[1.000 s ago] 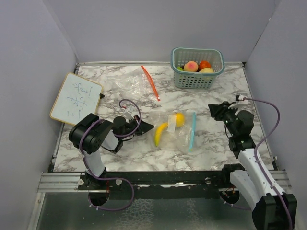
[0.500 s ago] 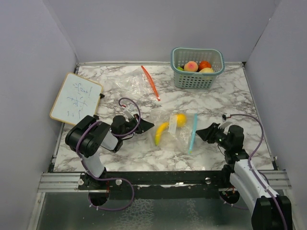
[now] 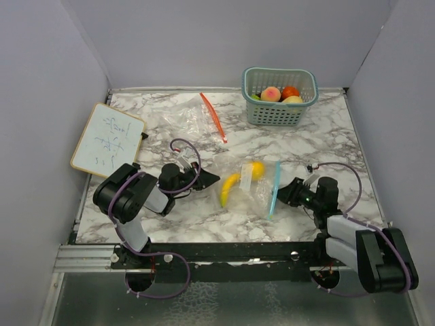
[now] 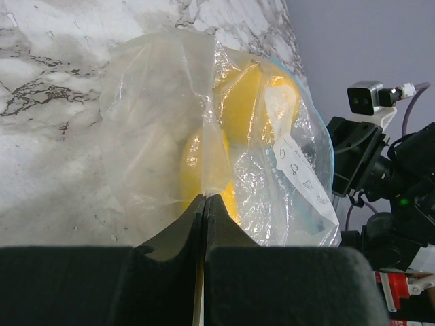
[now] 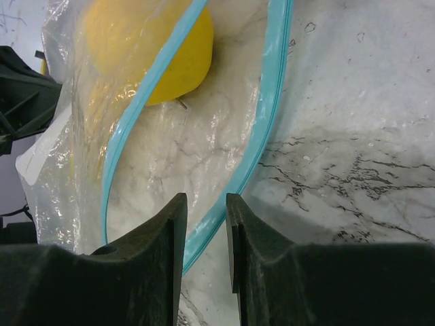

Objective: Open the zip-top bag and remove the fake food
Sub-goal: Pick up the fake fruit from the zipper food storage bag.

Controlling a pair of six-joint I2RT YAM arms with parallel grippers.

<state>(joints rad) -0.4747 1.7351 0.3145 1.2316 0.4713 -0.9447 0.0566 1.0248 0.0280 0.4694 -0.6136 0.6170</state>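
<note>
A clear zip-top bag (image 3: 257, 185) with a teal zip strip (image 3: 273, 185) lies mid-table. It holds a yellow banana (image 3: 228, 189) and a yellow lemon (image 3: 254, 168). My left gripper (image 3: 211, 179) is shut on a fold of the bag's closed end (image 4: 163, 122), with the banana (image 4: 204, 159) just beyond the tips (image 4: 204, 197). My right gripper (image 3: 284, 193) is low at the bag's mouth. In the right wrist view it (image 5: 206, 204) is open, with its jaws on either side of the teal zip strip (image 5: 262, 136). The mouth gapes and the lemon (image 5: 163, 47) shows inside.
A teal mesh basket (image 3: 279, 115) at the back right holds a peach (image 3: 271, 94) and other toy fruits. An empty clear bag (image 3: 187, 119) with a red zip (image 3: 213, 117) lies at the back middle. A small whiteboard (image 3: 107, 139) lies at the left edge.
My right arm has come down and to the left from a raised pose, bringing its open jaws to the bag's teal zip. My left gripper has stayed shut on the bag.
</note>
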